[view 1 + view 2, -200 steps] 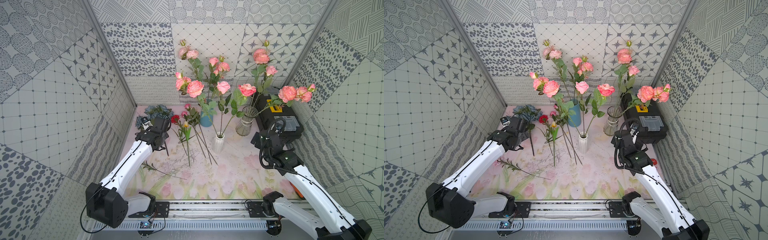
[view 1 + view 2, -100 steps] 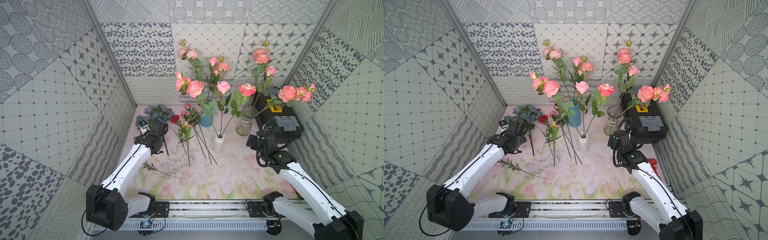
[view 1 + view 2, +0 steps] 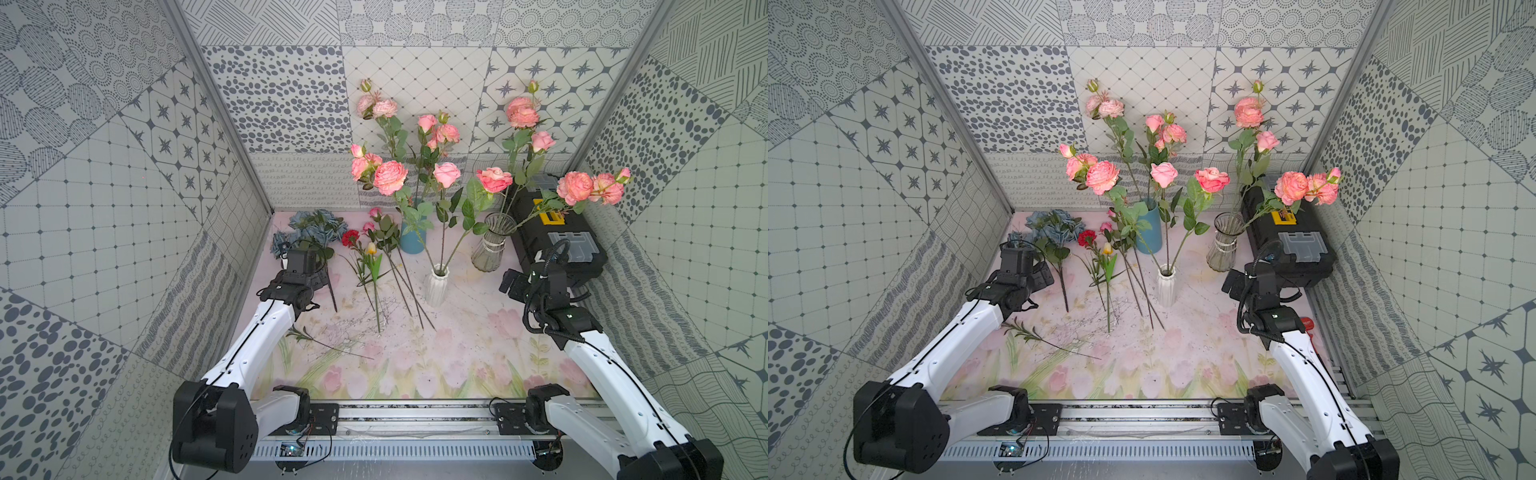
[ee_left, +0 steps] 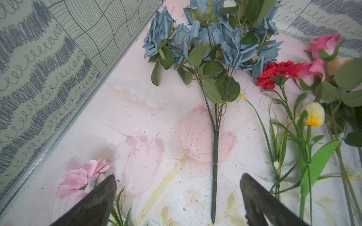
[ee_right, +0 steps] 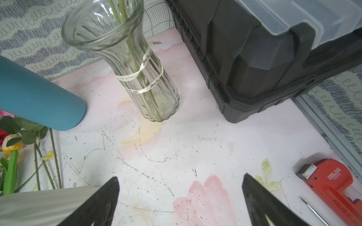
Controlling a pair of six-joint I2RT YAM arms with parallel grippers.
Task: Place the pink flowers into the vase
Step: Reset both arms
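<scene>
Pink flowers (image 3: 390, 176) stand in glass vase (image 5: 121, 58), white vase (image 3: 435, 286) and blue vase (image 3: 411, 243); pink buds (image 4: 311, 70) lie beside the red carnation (image 4: 278, 75). Pipe wrench (image 5: 333, 184) reads DELIXI. Left gripper (image 4: 178, 195) and right gripper (image 5: 180, 195) gape, empty, over open mat (image 5: 176, 146).

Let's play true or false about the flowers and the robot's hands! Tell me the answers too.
1. Green stems stand in the glass vase. True.
2. The left gripper holds the blue flowers. False: its jaws are open and empty.
3. The red bloom stands in a vase. False: it lies on the table.
4. The white vase holds pink flowers. True.
5. The right gripper grips the glass vase. False: its jaws are open, apart from it.
</scene>
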